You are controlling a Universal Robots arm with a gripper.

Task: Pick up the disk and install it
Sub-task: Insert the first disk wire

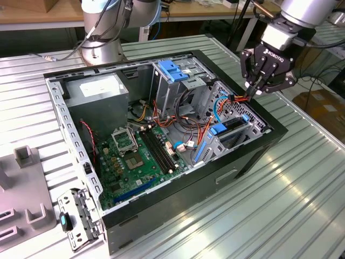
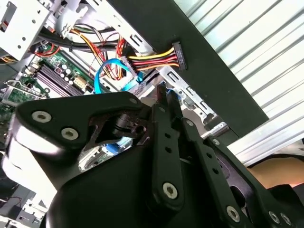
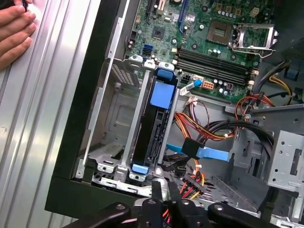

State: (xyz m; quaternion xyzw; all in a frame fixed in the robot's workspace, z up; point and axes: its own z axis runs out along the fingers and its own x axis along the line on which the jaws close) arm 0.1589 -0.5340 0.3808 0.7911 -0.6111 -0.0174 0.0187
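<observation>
Red-and-yellow wires [image 3: 204,134] and 1 blue cable [image 3: 213,153] crowd the disk [image 3: 152,137] — it stands on edge, long axis toward the motherboard [image 3: 199,38]; jaws pinched together, we see nothing held.

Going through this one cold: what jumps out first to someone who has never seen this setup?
The open computer case on the ribbed metal table catches the eye first, green motherboard bare. The gripper, fingers drawn together, hangs over the case's edge at the exterior view's right, beside coloured wires. In the first wrist view the disk stands on edge inside the case, and a hand is over the table.
</observation>
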